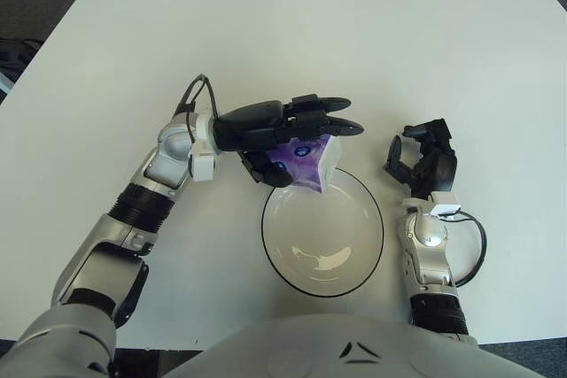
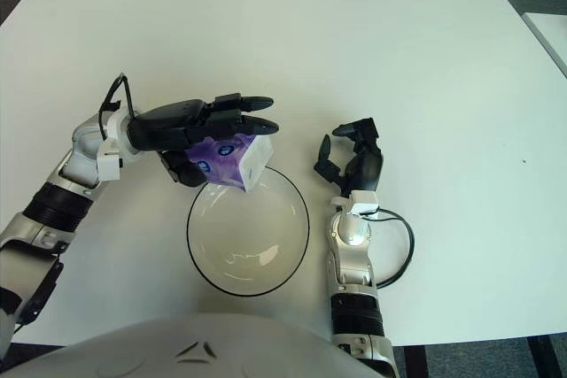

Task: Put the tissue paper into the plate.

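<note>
The tissue pack (image 1: pixel 306 164), white and purple, is tilted against the far rim of the clear glass plate (image 1: pixel 266 241) in the middle of the white table. My left hand (image 1: pixel 312 141) is over the pack with its fingers (image 1: pixel 341 104) stretched out straight above it and the thumb below at the pack's left side; the fingers no longer wrap it. The pack also shows in the right eye view (image 2: pixel 232 159). My right hand (image 1: pixel 423 158) rests on the table just right of the plate, fingers loosely curled, holding nothing.
The white table (image 1: pixel 372 50) stretches wide behind the plate. A black cable (image 1: pixel 478 245) loops beside my right wrist. The table's front edge runs just below the plate. Dark carpet lies beyond the far edge.
</note>
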